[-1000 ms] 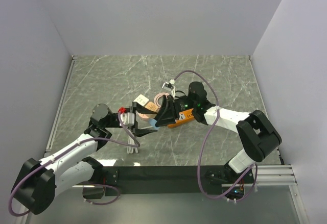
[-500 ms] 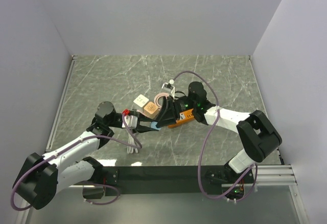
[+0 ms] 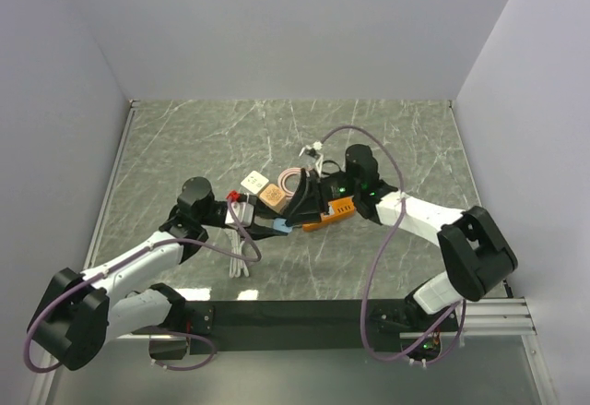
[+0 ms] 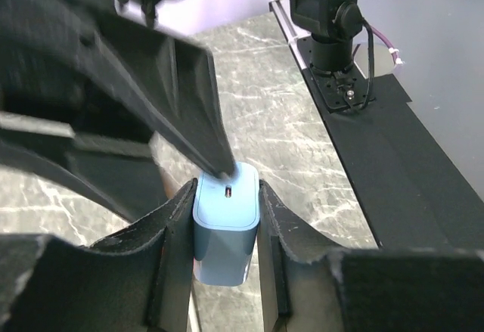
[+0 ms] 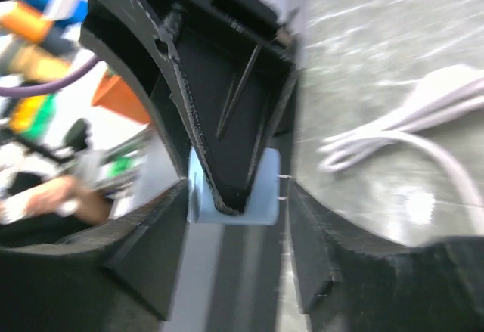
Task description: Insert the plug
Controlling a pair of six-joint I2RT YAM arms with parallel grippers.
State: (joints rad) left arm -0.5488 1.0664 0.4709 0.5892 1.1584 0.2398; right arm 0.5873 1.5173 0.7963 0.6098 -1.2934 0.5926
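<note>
Locate the light blue rectangular plastic plug [image 4: 224,234] near the middle of the grey marble-patterned table [image 3: 396,147], between the two arms.

Note the left gripper [image 4: 225,194] reaching in from the near left and closed on the plug, with both black finger pads [image 4: 172,264] pressed flat against its two long sides. See the small dark slot on the plug's upper face in the left wrist view.

Observe the right gripper [image 5: 238,190] reaching in from the right and straddling the same plug from the opposite end, jaws well parted. See one right fingertip touching the far top edge of the plug in the left wrist view. In the right wrist view, note a thin gap beside the plug on one side. Firm grip or mere contact by the right gripper: cannot tell.

Find a white looped cable [image 3: 241,259] lying flat on the table, just near and left of the grippers.

Find a small white square block [image 3: 253,182], a square tan block [image 3: 272,196] and a coil of pink cable [image 3: 293,180] grouped close together just beyond the grippers, on the far side.

Note the orange power strip on the table, just right of the plug.
</note>
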